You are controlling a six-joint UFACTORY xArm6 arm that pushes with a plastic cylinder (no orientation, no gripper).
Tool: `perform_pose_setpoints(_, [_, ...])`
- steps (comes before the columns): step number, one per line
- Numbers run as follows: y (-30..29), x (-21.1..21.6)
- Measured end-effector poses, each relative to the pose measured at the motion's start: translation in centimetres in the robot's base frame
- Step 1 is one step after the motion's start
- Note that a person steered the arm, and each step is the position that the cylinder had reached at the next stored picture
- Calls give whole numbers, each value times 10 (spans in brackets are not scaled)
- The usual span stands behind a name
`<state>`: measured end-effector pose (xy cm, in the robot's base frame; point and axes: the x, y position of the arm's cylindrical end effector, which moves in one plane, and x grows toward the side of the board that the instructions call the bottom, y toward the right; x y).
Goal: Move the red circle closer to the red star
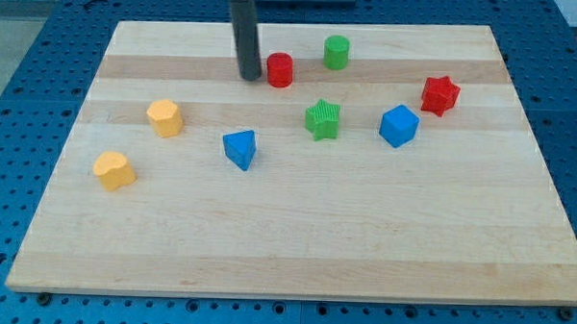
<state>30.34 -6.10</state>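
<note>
The red circle (pixel 279 70) stands near the view's top, a little left of centre. The red star (pixel 440 95) lies far to its right and slightly lower. My tip (pixel 249 77) rests on the board just left of the red circle, close to it or touching it; I cannot tell which. The rod rises straight up out of the view's top.
A green circle (pixel 337 52) stands up and right of the red circle. A green star (pixel 323 119) and a blue cube (pixel 398 125) lie between the two red blocks, lower down. A blue triangle (pixel 240 149) and two yellow blocks (pixel 164 117) (pixel 114 170) lie at the left.
</note>
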Motion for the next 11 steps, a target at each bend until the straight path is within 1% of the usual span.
perform_pose_setpoints(1, [57,-5])
perform_pose_setpoints(2, [80,-5])
perform_pose_setpoints(3, [67,-5])
perform_pose_setpoints(4, [87,-5])
perform_pose_setpoints(6, [173,-6])
perform_pose_setpoints(9, [229,-5])
perform_pose_setpoints(10, [235,1])
perform_pose_setpoints(11, [235,18])
